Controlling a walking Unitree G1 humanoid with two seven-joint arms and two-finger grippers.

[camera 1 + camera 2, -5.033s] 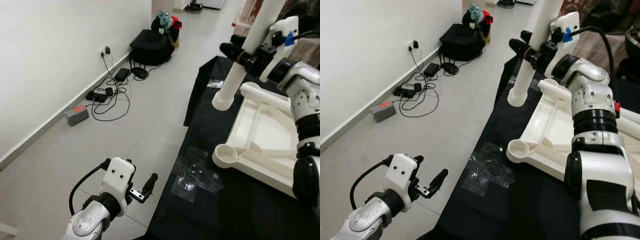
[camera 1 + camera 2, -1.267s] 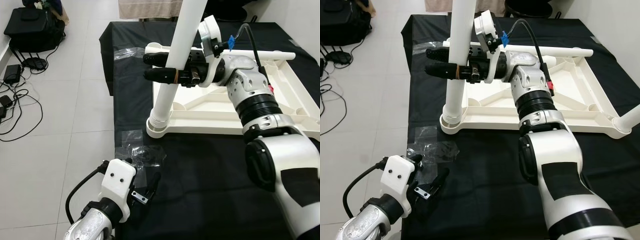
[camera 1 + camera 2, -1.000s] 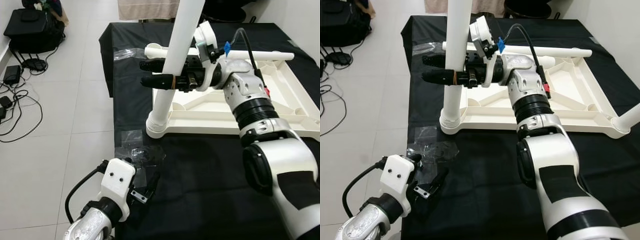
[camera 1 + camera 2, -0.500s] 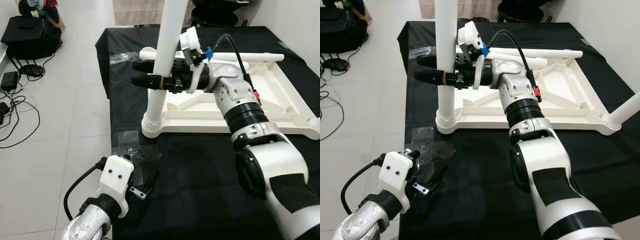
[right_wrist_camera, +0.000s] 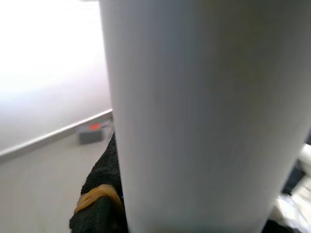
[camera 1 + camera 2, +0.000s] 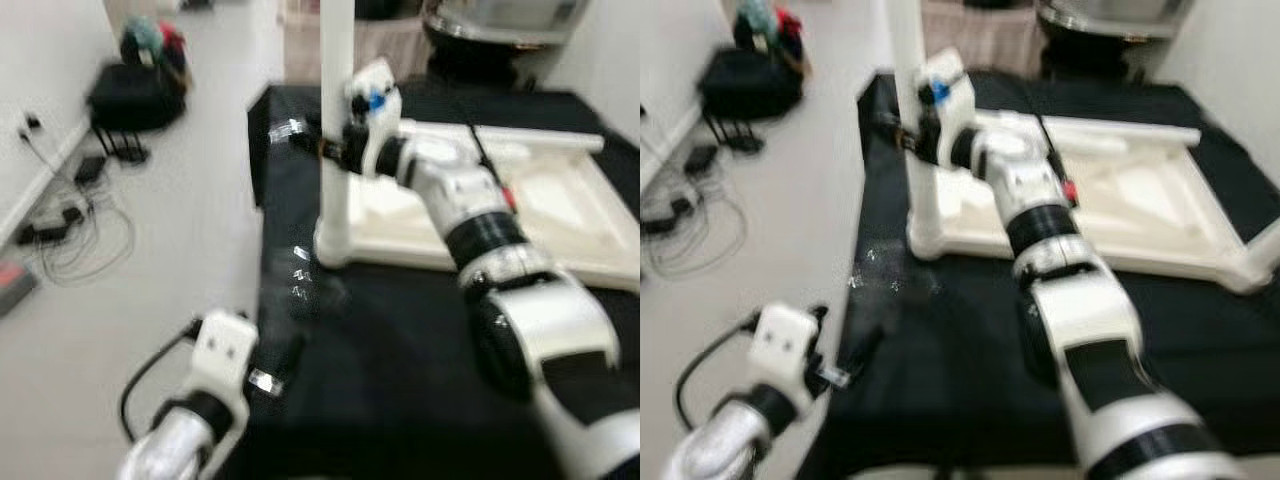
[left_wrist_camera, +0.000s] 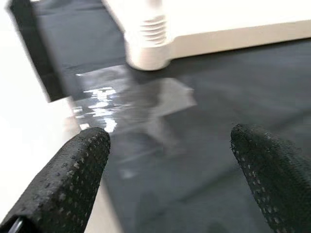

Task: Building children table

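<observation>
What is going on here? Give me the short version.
The robot is putting together a white plastic children's table that lies upside down on a black cloth-covered surface. Its right gripper is closed around a tall white tubular table leg, which stands upright in the corner socket of the tabletop; the socket end shows screw threads. The left gripper hangs open, holding nothing, above a crumpled clear plastic bag near the cloth's edge. The head views are blurred.
</observation>
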